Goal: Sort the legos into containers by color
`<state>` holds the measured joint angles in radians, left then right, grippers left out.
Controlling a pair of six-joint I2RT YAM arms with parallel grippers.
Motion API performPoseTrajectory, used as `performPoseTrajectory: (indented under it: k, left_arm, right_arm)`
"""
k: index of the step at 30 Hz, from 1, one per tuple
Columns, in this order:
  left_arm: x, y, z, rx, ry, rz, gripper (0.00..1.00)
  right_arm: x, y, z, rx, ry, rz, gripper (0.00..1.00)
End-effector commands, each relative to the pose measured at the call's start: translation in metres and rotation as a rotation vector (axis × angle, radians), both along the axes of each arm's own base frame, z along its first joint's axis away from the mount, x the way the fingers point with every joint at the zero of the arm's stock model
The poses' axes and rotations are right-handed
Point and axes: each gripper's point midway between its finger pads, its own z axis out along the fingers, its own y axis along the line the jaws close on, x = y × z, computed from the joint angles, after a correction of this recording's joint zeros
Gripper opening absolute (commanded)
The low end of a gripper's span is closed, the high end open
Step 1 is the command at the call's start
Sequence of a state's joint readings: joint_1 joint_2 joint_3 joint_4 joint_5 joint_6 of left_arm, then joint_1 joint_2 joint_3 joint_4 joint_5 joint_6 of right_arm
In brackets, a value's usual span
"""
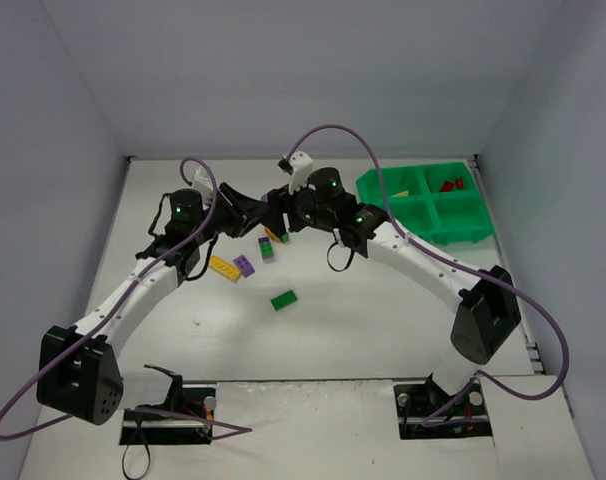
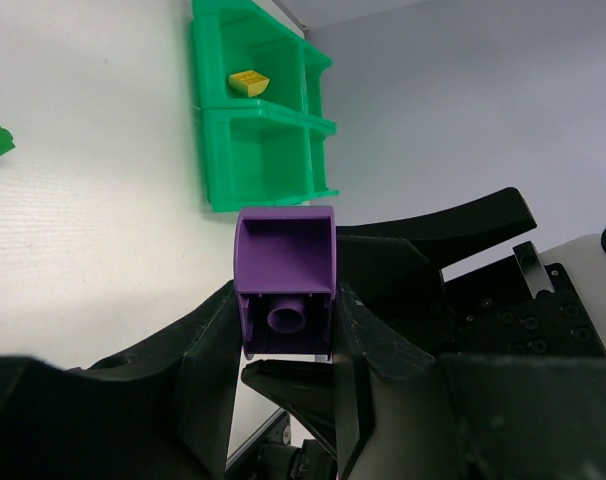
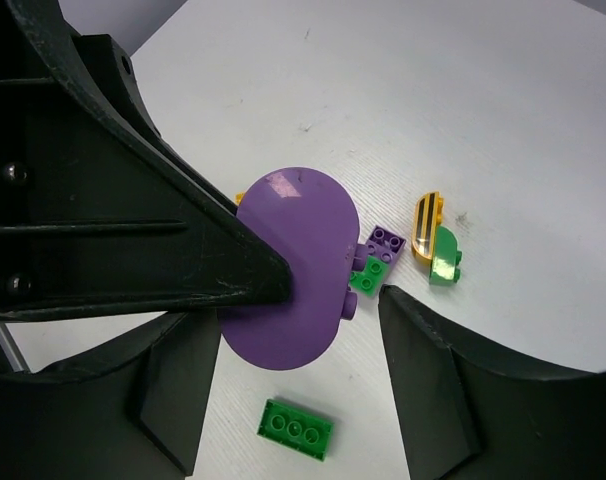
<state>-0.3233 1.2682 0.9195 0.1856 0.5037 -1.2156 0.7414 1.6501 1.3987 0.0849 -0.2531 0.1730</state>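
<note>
Both arms start from their bases at the near edge of the table point(image 1: 383, 300) and bend inward, so together they make an arch. The left arm point(image 1: 133, 295) leans up and to the right, the right arm point(image 1: 423, 262) leans up and to the left, and the two wrists meet face to face above the middle of the table.

The left gripper point(image 2: 286, 335) is closed on a purple brick point(image 2: 285, 270) and pinches its lower part between the two fingers; the hollow underside of the brick faces the wrist camera, and the brick is held in the air, above the table. The right gripper point(image 3: 298, 310) is spread wide around this same brick; in its own view the rounded purple side sits between its fingers; the finger point(image 3: 433, 380) on the right of that view stands clearly apart from the brick; whether the other finger touches it, I cannot tell.

On the table below lie loose bricks: a green brick point(image 1: 284, 299) is the nearest; behind it a yellow brick point(image 1: 224, 268) has a second purple brick point(image 1: 244, 265) just beside it; further back is a small purple and green cluster point(image 1: 268, 247).

At the far right stands the green tray point(image 1: 453, 238) with four compartments; the far left compartment holds a yellow piece point(image 1: 401, 193); the far right one holds red pieces point(image 1: 448, 185).
</note>
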Motion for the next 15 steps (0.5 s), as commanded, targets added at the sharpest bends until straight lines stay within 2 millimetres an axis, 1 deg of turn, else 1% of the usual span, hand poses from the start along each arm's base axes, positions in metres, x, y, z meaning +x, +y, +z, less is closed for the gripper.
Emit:
performPoseTrajectory:
  k: [1, 4, 5, 7, 8, 10, 11, 14, 15]
  left_arm:
    - [-0.0109, -0.0094, 0.0345, -0.047, -0.100, -0.063, 0.14]
    - [-0.0124, -0.0104, 0.0331, -0.048, -0.095, -0.073, 0.14]
    - [-0.0131, -0.0106, 0.0316, -0.048, -0.092, -0.079, 0.14]
    - [-0.0142, -0.0120, 0.0300, -0.049, -0.086, -0.088, 0.14]
    - [-0.0147, -0.0125, 0.0291, -0.049, -0.082, -0.092, 0.14]
    - [-0.0154, -0.0125, 0.0290, -0.050, -0.079, -0.097, 0.14]
    - [-0.0164, -0.0130, 0.0289, -0.049, -0.078, -0.100, 0.14]
    - [-0.0174, -0.0130, 0.0267, -0.043, -0.070, -0.104, 0.15]
    - [-0.0172, -0.0122, 0.0269, -0.041, -0.069, -0.101, 0.18]
  right_arm:
    - [0.0125, 0.0059, 0.0539, 0.116, -0.126, -0.033, 0.59]
    - [0.0132, 0.0066, 0.0553, 0.118, -0.136, -0.026, 0.54]
    - [0.0138, 0.0066, 0.0559, 0.118, -0.141, -0.027, 0.46]
    - [0.0132, 0.0063, 0.0573, 0.112, -0.153, -0.021, 0.38]
    - [0.0138, 0.0053, 0.0573, 0.109, -0.156, -0.023, 0.27]
    - [0.0140, 0.0042, 0.0580, 0.103, -0.166, -0.023, 0.18]
    - [0.0132, 0.0044, 0.0580, 0.102, -0.168, -0.021, 0.10]
    - [0.0133, 0.0020, 0.0577, 0.097, -0.171, -0.025, 0.00]
    - [0.0127, 0.0006, 0.0584, 0.095, -0.175, -0.027, 0.00]
